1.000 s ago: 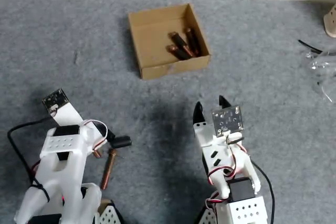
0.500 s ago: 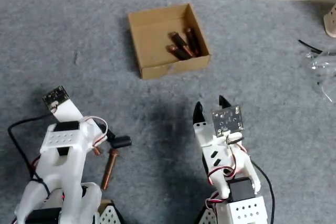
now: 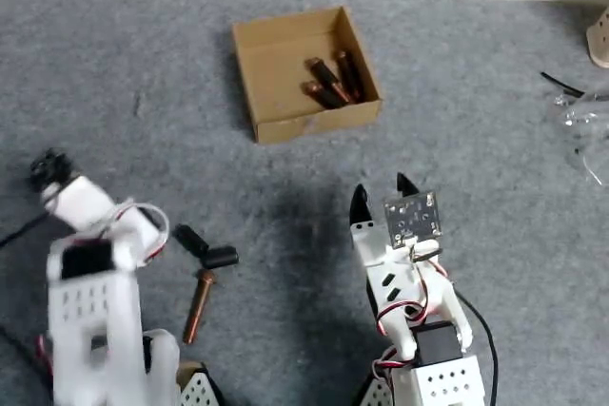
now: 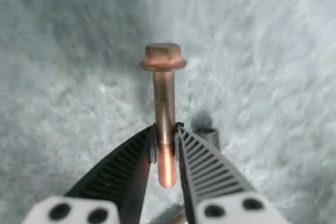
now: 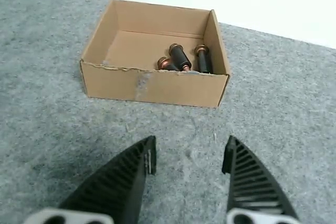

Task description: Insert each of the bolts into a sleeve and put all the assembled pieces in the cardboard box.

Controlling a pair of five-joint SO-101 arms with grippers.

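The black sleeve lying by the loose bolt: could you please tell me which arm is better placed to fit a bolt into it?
Left, probably. Its gripper is shut on a bolt, and the sleeve lies beside that arm. The right gripper is open, empty, facing the cardboard box.

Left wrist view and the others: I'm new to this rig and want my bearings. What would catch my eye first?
The copper-coloured hex-head bolt clamped by its shank in the left gripper stands out first. Next comes the open brown cardboard box at the far middle of the grey carpeted table, with dark-sleeved copper bolts lying in its right part. The right gripper gapes open, pointed at that box.
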